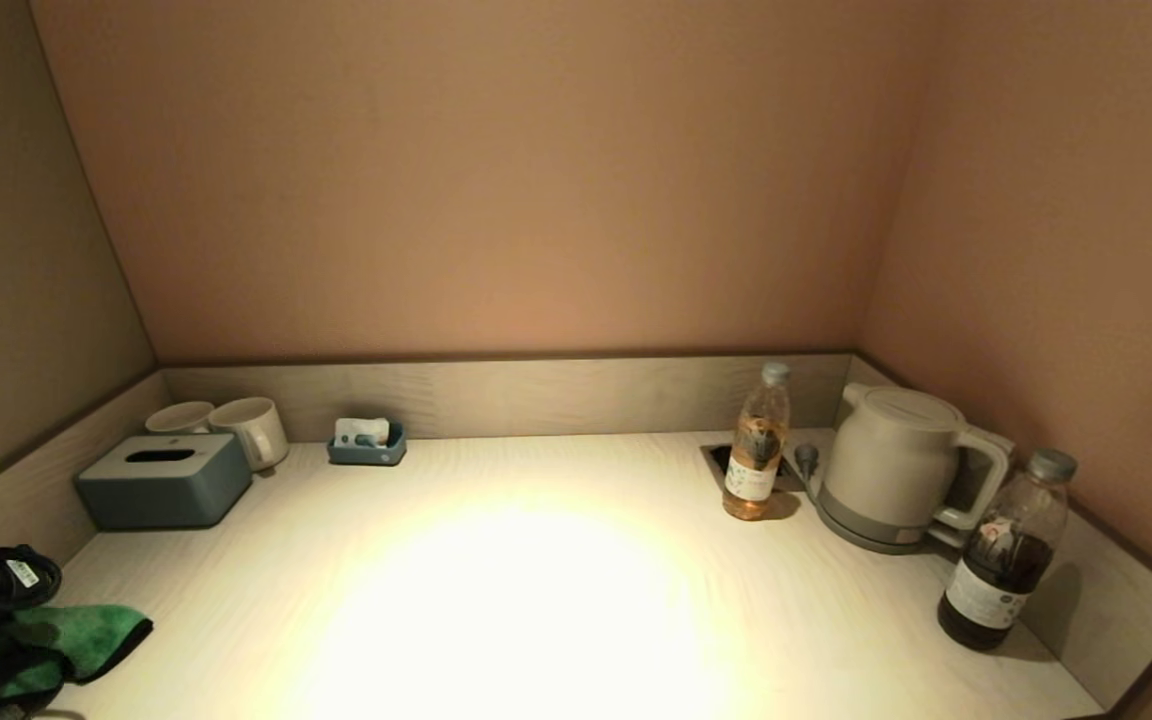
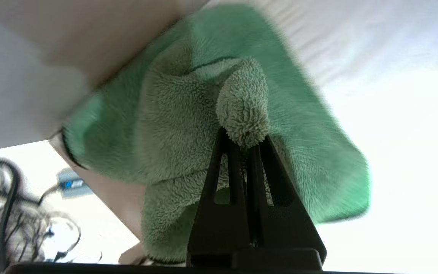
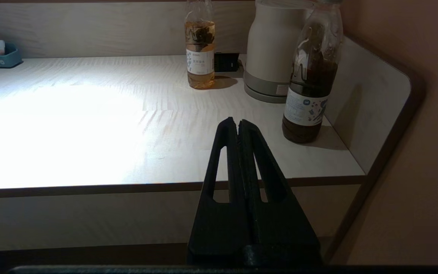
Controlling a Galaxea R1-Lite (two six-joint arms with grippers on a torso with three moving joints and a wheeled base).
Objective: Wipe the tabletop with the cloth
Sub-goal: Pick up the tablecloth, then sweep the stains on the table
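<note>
Green microfibre cloth (image 2: 188, 114) sits pinched in the left gripper (image 2: 246, 142) at the tabletop's (image 1: 556, 600) near-left corner; wiping looks barely begun, most surface remaining. Right gripper (image 3: 238, 123), fingers together, waits off the front edge.

Hotel-room refreshment nook, kettle (image 1: 891, 465), mugs (image 1: 251, 428), tissue box (image 1: 164, 480), bottled drinks (image 1: 757, 443)
</note>
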